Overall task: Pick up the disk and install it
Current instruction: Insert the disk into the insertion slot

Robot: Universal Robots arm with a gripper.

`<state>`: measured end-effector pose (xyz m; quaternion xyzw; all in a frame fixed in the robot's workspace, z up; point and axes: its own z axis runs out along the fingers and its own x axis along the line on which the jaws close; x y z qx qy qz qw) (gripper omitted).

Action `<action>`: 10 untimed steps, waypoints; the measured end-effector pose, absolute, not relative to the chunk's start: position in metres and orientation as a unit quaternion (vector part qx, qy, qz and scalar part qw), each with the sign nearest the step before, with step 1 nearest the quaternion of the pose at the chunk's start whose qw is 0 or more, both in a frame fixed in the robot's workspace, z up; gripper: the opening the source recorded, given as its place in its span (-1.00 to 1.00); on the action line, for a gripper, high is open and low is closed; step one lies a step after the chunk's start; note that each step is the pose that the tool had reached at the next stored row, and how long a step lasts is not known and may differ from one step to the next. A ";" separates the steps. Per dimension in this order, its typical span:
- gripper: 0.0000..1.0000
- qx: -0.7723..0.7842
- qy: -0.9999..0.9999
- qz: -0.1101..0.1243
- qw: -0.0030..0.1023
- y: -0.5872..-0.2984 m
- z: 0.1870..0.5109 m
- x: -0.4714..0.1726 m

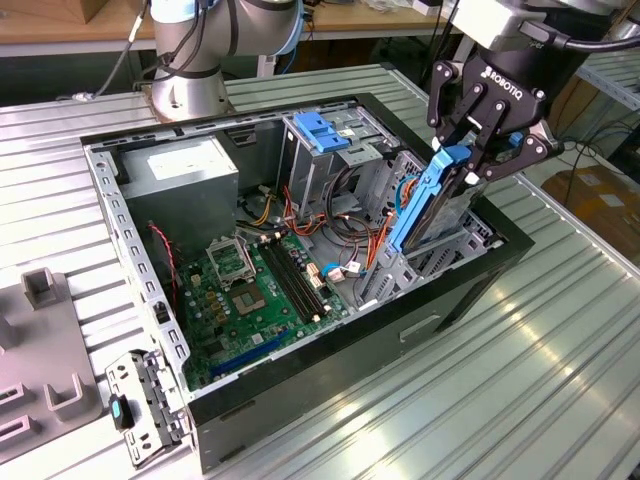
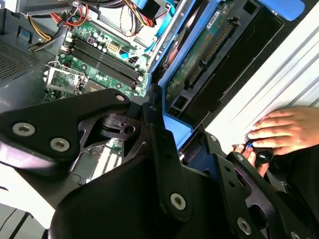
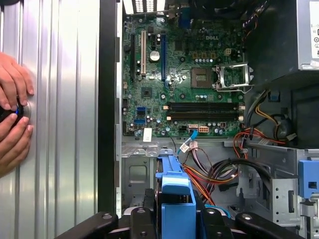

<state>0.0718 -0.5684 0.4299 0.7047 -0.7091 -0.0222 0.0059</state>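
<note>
Gripper point(image 1: 470, 168) clamped on blue-railed disk point(image 1: 428, 205), disk tilted on edge, over open computer case point(image 1: 300, 400) at exterior view's right; motherboard point(image 1: 250, 300) left of it

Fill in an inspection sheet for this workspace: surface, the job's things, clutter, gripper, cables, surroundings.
Surface: ribbed metal table, carrying an open computer case.
Job's things: the disk in blue rails, tilted, lower end inside the case.
Clutter: grey fixture blocks and a metal bracket at the exterior view's left.
Gripper: the gripper shut on the disk's upper end.
Cables: red, orange and yellow wires beside the motherboard.
Surroundings: a person's hands on the table; arm base behind the case.
</note>
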 end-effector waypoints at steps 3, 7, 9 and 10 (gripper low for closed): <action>-0.26 0.705 -0.709 -0.023 0.006 -0.569 0.427 0.072; -0.26 0.705 -0.709 -0.023 0.006 -0.569 0.425 0.072; -0.26 0.705 -0.709 -0.023 0.006 -0.569 0.425 0.072; -0.26 0.705 -0.709 -0.023 0.006 -0.569 0.425 0.072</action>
